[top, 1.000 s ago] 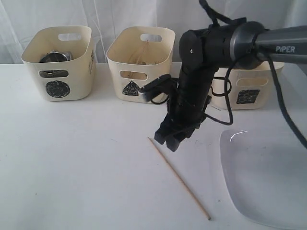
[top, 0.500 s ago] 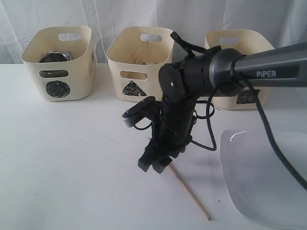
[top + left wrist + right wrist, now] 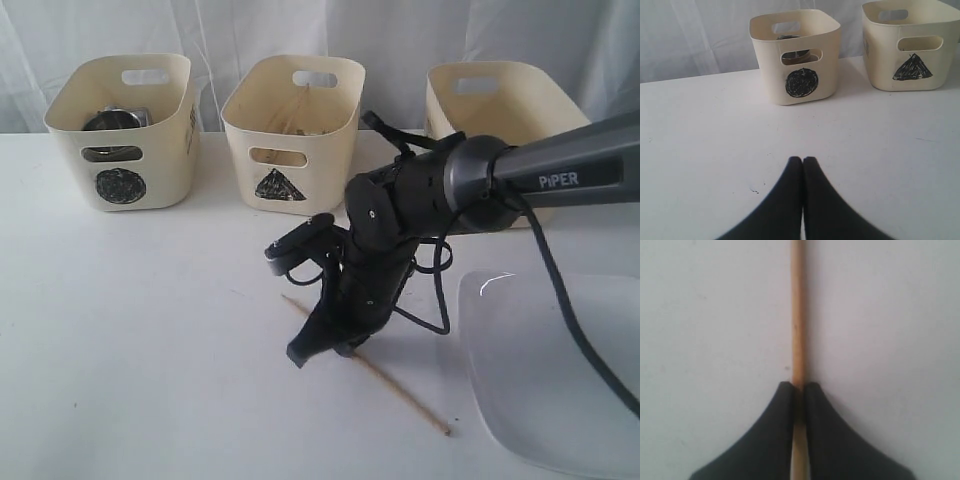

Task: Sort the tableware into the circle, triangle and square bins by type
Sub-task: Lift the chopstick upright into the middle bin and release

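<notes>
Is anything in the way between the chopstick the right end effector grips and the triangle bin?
Nothing visible. The right end effector is shut on the chopstick lying on the table, and only bare table shows from there to the triangle bin, whose top is open.

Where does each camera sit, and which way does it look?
Exterior: before the table, raised, facing circle bin, triangle bin, square bin; right arm and right gripper show.
Left wrist: low over the table, facing circle and triangle bins; shut left gripper shows.
Right wrist: close above the chopstick, looking down; right gripper shut on it.
Shared: exterior and right wrist both show the chopstick.
</notes>
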